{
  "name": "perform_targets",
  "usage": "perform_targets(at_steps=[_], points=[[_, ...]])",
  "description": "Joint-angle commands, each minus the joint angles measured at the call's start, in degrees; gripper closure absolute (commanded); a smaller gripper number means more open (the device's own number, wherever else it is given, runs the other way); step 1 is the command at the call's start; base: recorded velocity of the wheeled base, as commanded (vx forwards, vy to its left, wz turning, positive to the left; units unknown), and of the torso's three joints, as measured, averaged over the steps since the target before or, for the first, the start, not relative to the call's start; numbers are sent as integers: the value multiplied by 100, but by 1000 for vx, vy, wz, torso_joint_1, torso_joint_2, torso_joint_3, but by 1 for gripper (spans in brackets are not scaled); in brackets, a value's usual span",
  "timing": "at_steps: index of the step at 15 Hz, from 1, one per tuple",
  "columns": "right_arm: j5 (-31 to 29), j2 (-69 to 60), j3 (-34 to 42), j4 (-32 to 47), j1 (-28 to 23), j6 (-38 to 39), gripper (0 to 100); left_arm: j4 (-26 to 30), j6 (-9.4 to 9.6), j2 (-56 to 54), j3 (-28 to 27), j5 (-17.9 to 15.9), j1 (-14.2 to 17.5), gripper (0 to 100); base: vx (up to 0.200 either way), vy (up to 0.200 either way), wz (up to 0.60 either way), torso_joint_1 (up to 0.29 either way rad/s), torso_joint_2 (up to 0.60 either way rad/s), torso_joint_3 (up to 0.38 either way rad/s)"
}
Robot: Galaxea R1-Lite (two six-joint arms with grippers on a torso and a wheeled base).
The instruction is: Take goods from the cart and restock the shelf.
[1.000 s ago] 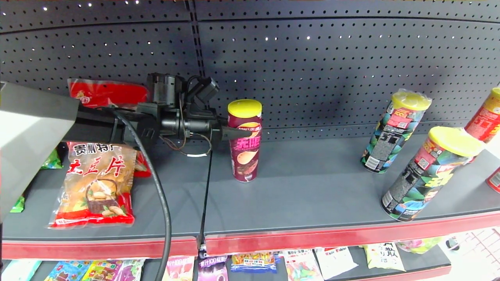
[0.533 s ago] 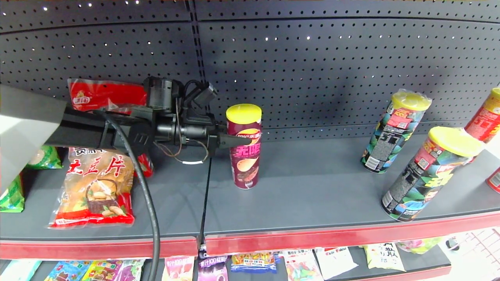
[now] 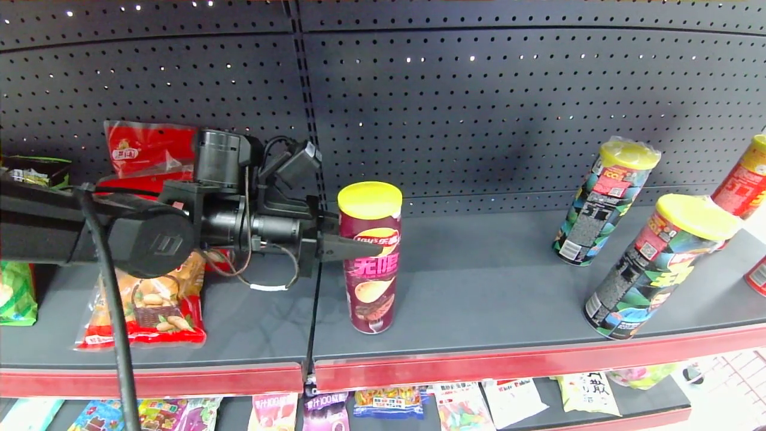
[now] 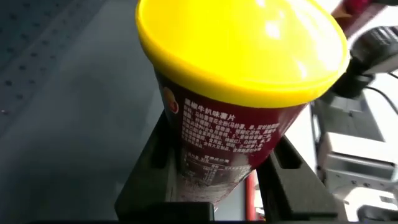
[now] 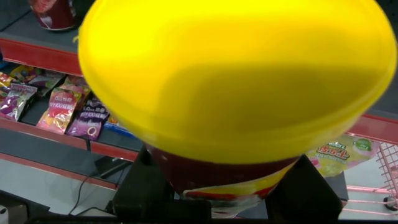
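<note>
A maroon chip can [image 3: 368,263] with a yellow lid stands upright near the front of the grey shelf [image 3: 479,293]; whether its base touches the shelf I cannot tell. My left gripper [image 3: 354,247] comes in from the left and is shut on the can just below the lid. The left wrist view has the same can [image 4: 242,56] between the black fingers of that gripper [image 4: 217,180]. In the right wrist view, my right gripper [image 5: 224,186] is shut on a second yellow-lidded can [image 5: 236,81], held out in front of the shelving.
Snack bags [image 3: 143,299] and a red bag [image 3: 143,149] lie at the shelf's left. Two dark patterned cans [image 3: 604,200], [image 3: 658,263] and a red one [image 3: 742,176] lean at the right. The shelf's red front lip [image 3: 479,362] runs above a lower shelf of snack packs [image 3: 383,401].
My left arm has drawn the maroon can from the back of the shelf toward the front edge, a little to the left. The other goods have not moved.
</note>
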Motion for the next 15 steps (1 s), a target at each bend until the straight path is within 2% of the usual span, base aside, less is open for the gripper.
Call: perform_targets(at_steps=[1, 4, 15], points=[[4, 5, -3, -1, 4, -2, 100, -383, -3, -220, 424, 8, -20, 100, 0, 0, 0, 0, 0, 0], [4, 5, -11, -1, 4, -2, 100, -568, -11, -300, 697, 17, -29, 100, 0, 0, 0, 0, 0, 0], [4, 5, 15, -1, 4, -2, 100, -586, -3, -361, 969, 17, -135, 100, 0, 0, 0, 0, 0, 0]])
